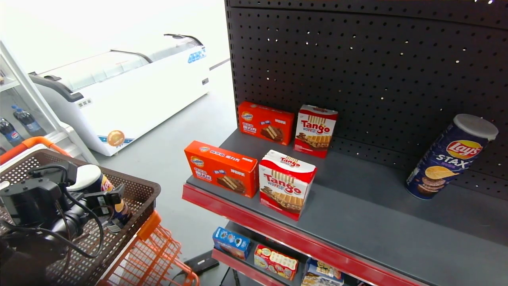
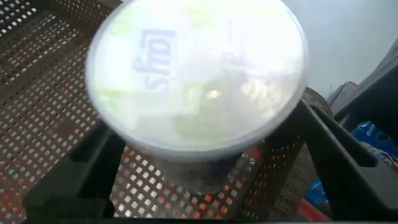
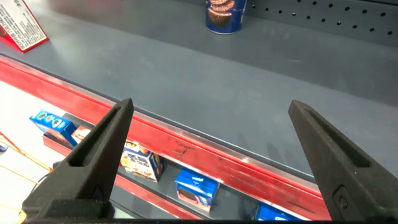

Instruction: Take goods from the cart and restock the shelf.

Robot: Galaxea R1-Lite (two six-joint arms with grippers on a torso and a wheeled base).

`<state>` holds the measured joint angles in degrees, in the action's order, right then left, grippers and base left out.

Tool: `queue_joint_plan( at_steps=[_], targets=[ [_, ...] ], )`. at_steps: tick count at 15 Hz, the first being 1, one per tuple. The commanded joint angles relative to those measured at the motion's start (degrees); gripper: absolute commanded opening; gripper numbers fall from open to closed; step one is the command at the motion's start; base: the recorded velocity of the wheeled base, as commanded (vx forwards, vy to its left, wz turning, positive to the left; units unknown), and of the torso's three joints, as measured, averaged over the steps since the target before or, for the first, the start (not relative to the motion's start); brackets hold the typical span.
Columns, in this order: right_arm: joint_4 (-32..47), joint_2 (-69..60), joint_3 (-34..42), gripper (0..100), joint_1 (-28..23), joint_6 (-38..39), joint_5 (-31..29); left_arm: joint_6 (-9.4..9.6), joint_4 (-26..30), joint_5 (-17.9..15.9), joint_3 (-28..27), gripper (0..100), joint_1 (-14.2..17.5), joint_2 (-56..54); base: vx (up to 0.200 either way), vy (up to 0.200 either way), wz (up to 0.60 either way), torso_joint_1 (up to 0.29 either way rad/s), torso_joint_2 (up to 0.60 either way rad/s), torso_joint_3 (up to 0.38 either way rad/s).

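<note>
Left hand (image 1: 104,197) is sitting down inside the cart (image 1: 147,190) basket, open around a white-lidded chips can (image 1: 93,179) that is leaning between its fingers. Left wrist view is showing the lid (image 2: 198,74) right up near the camera with a dark finger on each side. Right hand (image 3: 211,106) is hanging wide apart, holding nothing, in front of the grey shelf (image 3: 261,93) just short of its red front edge and well apart from the cart; head view is showing a second chips can (image 1: 450,159) standing on that shelf near the back panel, plus orange boxes (image 1: 221,169) and red-white boxes (image 1: 286,183) further left.
</note>
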<state>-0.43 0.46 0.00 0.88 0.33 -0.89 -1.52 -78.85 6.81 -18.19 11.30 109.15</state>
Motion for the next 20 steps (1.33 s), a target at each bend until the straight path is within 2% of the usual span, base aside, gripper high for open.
queue_joint_plan(
  at_steps=[1, 6, 8, 11, 12, 17, 20],
  targets=[
    [0.0, 0.0, 0.0, 100, 0.0, 0.0, 0.0, 0.29, -1.1, -0.2, -1.5, 100, 0.1, 5.1, 0.000, 0.000, 0.00, 0.000, 0.00, 0.000],
    [0.0, 0.0, 0.0, 100, 0.0, 0.0, 0.0, 0.56, -1.5, -0.3, -6.3, 100, 0.7, 8.5, 0.000, 0.000, 0.00, 0.000, 0.00, 0.000],
    [0.0, 0.0, 0.0, 100, 0.0, 0.0, 0.0, 2.31, -1.6, -0.3, -8.4, 100, 1.4, 9.6, 0.000, 0.000, 0.00, 0.000, 0.00, 0.000],
    [0.0, 0.0, 0.0, 100, 0.0, 0.0, 0.0, 2.31, -1.5, -0.5, -10.7, 100, 1.5, 10.4, 0.000, 0.000, 0.00, 0.000, 0.00, 0.000],
    [0.0, 0.0, 0.0, 100, 0.0, 0.0, 0.0, 2.49, -1.1, -1.0, -12.3, 0, 1.4, 10.6, 0.000, 0.000, 0.00, 0.000, 0.00, 0.000],
    [0.0, 0.0, 0.0, 100, 0.0, 0.0, 0.0, 2.14, -0.7, -1.0, -12.7, 0, 0.9, 9.9, 0.000, 0.000, 0.00, 0.000, 0.00, 0.000],
    [0.0, 0.0, 0.0, 100, 0.0, 0.0, 0.0, 2.05, -0.6, -1.2, -13.3, 0, 0.0, 5.5, 0.000, 0.000, 0.00, 0.000, 0.00, 0.000]
  ],
)
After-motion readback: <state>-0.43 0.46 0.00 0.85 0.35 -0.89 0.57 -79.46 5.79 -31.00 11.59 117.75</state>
